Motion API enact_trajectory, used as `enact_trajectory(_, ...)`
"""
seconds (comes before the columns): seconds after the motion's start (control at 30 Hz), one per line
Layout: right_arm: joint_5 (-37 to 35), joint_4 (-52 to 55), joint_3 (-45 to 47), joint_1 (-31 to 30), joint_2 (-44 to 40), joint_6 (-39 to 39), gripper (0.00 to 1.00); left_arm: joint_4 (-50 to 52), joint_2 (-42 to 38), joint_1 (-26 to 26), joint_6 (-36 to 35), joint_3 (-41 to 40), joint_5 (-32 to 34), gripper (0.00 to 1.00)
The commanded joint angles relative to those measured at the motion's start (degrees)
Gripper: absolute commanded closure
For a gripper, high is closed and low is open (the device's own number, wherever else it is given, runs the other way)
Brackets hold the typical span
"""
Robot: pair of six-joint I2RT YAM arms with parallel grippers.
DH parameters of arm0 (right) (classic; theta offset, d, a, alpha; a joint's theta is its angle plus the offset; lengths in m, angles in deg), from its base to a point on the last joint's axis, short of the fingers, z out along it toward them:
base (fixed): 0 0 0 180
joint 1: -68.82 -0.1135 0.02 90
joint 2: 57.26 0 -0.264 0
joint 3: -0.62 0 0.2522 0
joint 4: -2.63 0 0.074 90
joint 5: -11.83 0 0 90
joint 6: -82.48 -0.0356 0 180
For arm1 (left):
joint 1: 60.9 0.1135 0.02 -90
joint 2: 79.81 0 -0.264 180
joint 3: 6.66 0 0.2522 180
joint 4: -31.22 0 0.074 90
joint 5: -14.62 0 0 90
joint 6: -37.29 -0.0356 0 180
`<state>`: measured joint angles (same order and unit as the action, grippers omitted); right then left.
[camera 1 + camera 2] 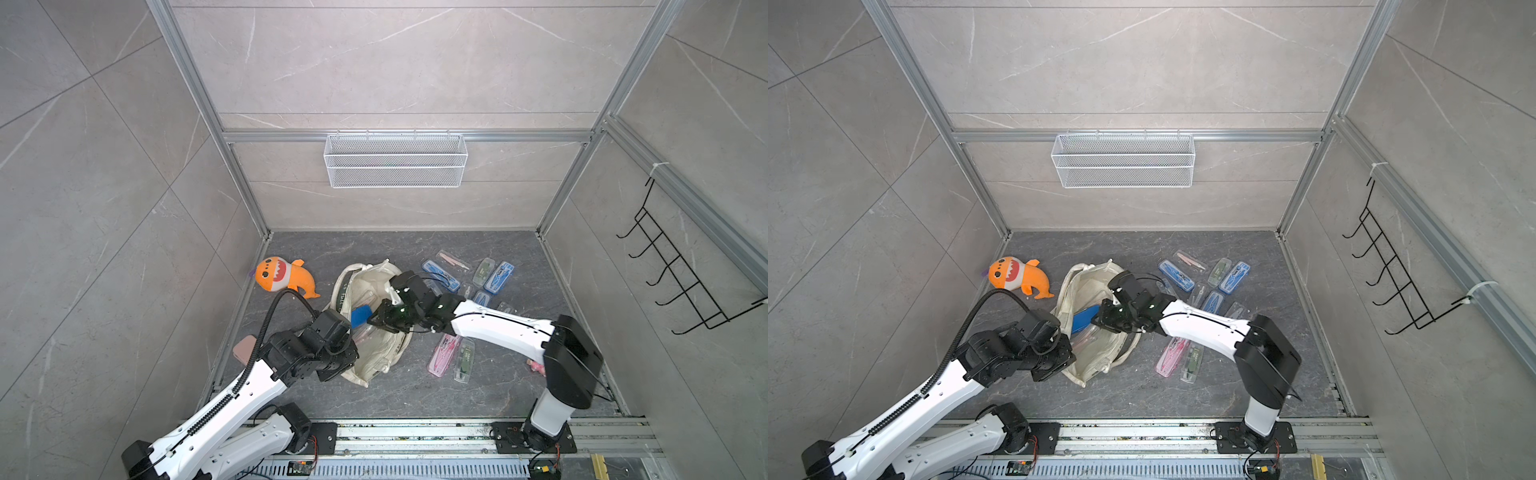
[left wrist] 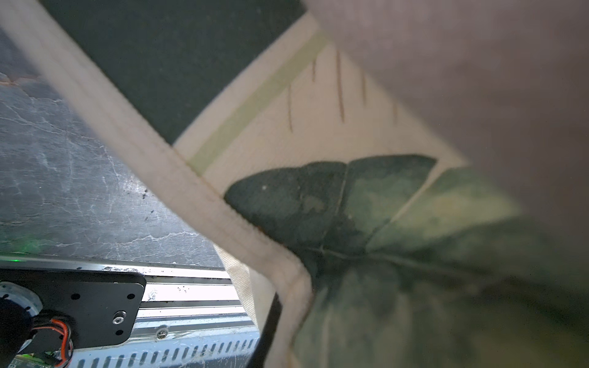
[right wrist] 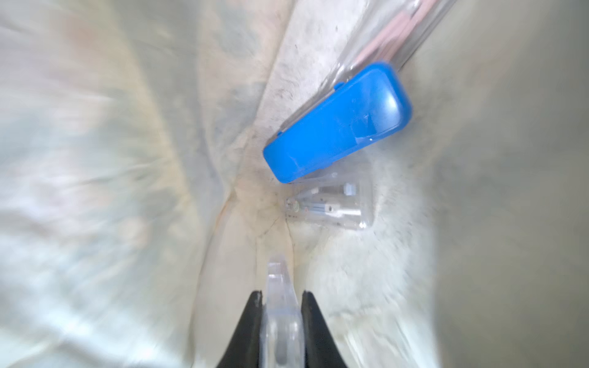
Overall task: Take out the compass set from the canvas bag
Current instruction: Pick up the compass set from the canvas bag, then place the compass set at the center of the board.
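Canvas bag (image 1: pixel 365 368): cream tote, crumpled, lying mid-worktop (image 1: pixel 415 395), mouth gaping toward the overhead cam; dark green leaf print on outer side, seen close in L wrist view. Contents, per R wrist view: blue case (image 3: pixel 338 124), closed, lying aslant on inner fabric; pink-filled clear case (image 3: pixel 392 32) partly under it; small clear case (image 3: pixel 331 207) w/ metal parts deeper in, just beside the blue case's end. Held clear case (image 3: pixel 277 274): thin transparent edge clamped between jaws of R gripper (image 3: pixel 281 294), which sits inside the bag mouth. L gripper (image 1: pixel 351 353): at bag's near-left rim, jaws together; fingertips hidden, can't tell if fabric is pinched. Outside bag, worktop to the R: scatter of cases, incl. far blue case (image 1: pixel 440 276), pink case (image 1: pixel 444 355) and green-tinted case (image 1: pixel 464 360) side by side; some partly under R arm. Orange shark plush (image 1: pixel 282 276): L of bag, apart from it. White wire basket (image 1: pixel 395 160): on back wall. Black hook rack (image 1: pixel 673 266): on R wall.
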<state>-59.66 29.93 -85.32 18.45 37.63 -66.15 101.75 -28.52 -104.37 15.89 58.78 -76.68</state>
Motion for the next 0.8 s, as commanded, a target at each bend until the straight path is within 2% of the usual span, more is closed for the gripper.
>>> enact_trajectory(0.0, -3.23, 7.41, 2.42, 2.93, -9.33, 4.10, 0.99, -0.79, 1.04, 0.04, 0.22, 2.28, 1.20, 1.00)
enact_trajectory(0.2, -4.03, 14.51, 5.58, 11.16, -22.34, 5.29, 1.00, -1.31, 0.83, 0.00, 0.23, 2.37, 1.71, 1.00)
enact_trajectory(0.33, -3.13, 17.85, 5.80, 17.60, -26.81, 5.81, 1.00, -1.24, 0.56, 0.13, 0.18, 2.45, 1.97, 1.00)
enact_trajectory(0.57, -2.96, 19.03, 8.60, 28.92, -27.97, 4.83, 1.00, -1.34, -0.10, 0.23, 0.14, 2.37, 2.35, 1.00)
enact_trajectory(0.77, -7.21, 5.91, 18.29, 30.91, -24.71, -4.98, 0.99, -2.17, -0.12, 0.23, 0.13, 2.31, 1.82, 1.00)
